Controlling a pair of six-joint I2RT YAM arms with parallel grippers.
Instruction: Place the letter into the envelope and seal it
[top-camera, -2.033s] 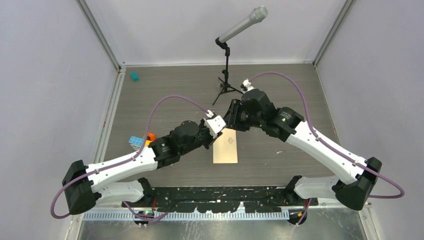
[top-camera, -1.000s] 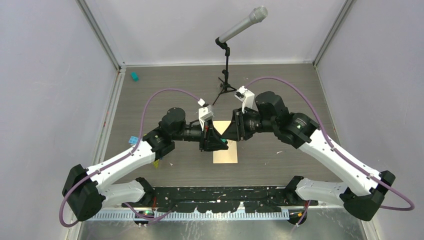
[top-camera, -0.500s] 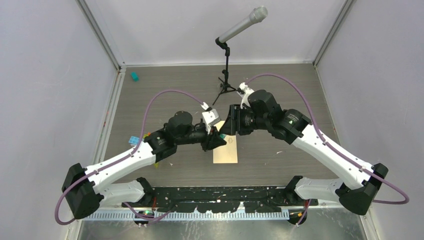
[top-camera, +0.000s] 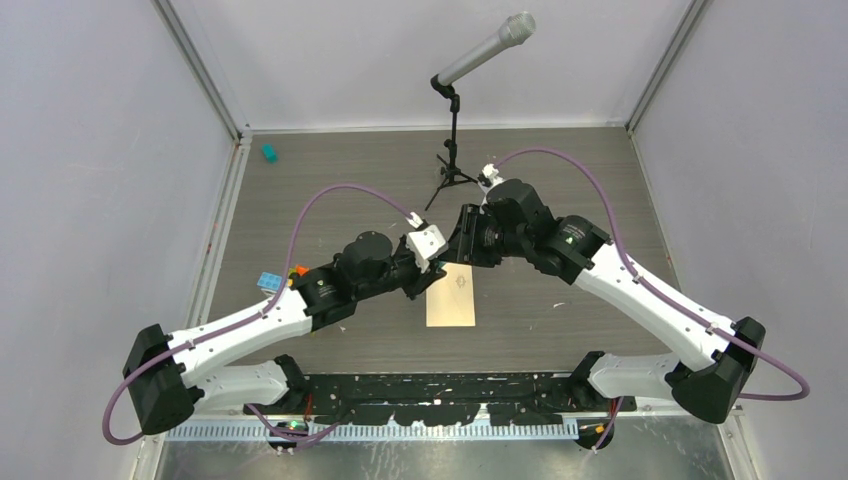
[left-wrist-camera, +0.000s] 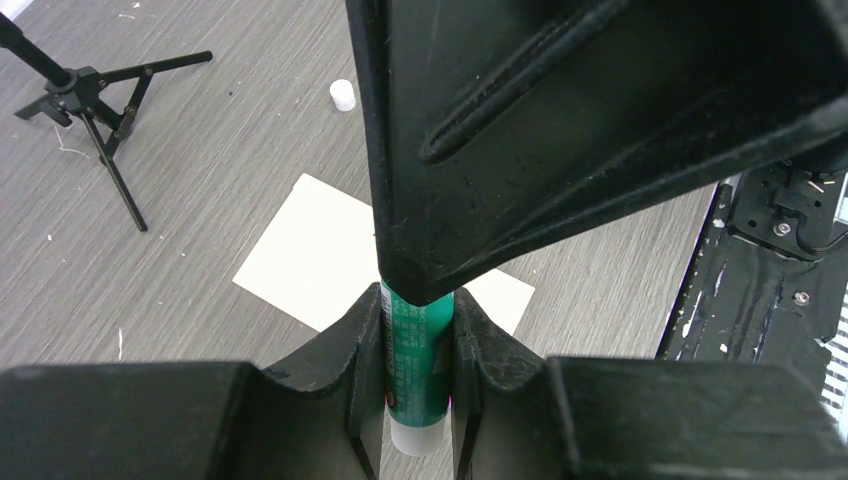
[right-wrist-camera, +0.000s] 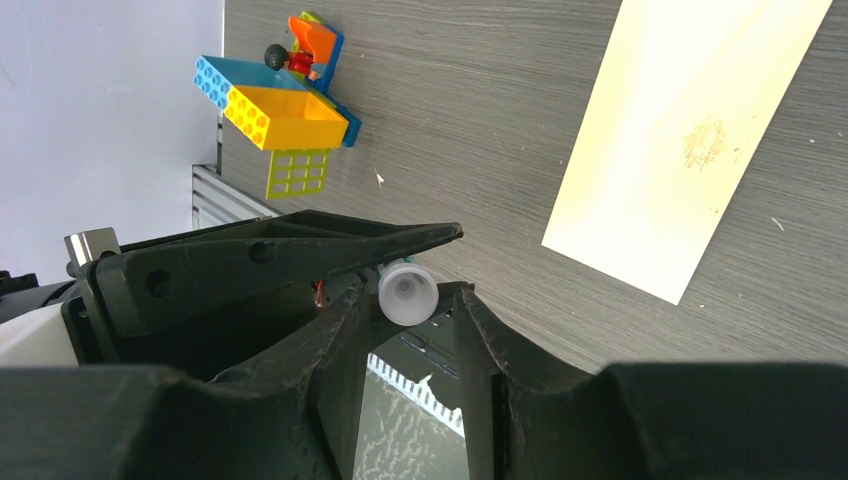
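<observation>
The tan envelope (top-camera: 452, 300) lies flat at the table's middle, its small diamond mark (top-camera: 461, 281) facing up. It also shows in the right wrist view (right-wrist-camera: 660, 170) and the left wrist view (left-wrist-camera: 320, 250). No separate cream letter shows. My left gripper (top-camera: 432, 272) is shut on a green glue stick (left-wrist-camera: 418, 340), held in the air over the envelope's far left corner. My right gripper (top-camera: 450, 255) meets it tip to tip. Its jaws stand on either side of the stick's white end (right-wrist-camera: 407, 293) with a small gap at each side.
A microphone on a tripod stand (top-camera: 455, 160) is at the back centre, its legs in the left wrist view (left-wrist-camera: 90, 95). Toy bricks (right-wrist-camera: 275, 115) lie left of the envelope. A small white cap (left-wrist-camera: 342, 94) lies beyond the envelope. A teal bit (top-camera: 268, 152) sits far left.
A second ago both grippers were together lower over the envelope's top. They have moved back up and left to its far left corner, still tip to tip.
</observation>
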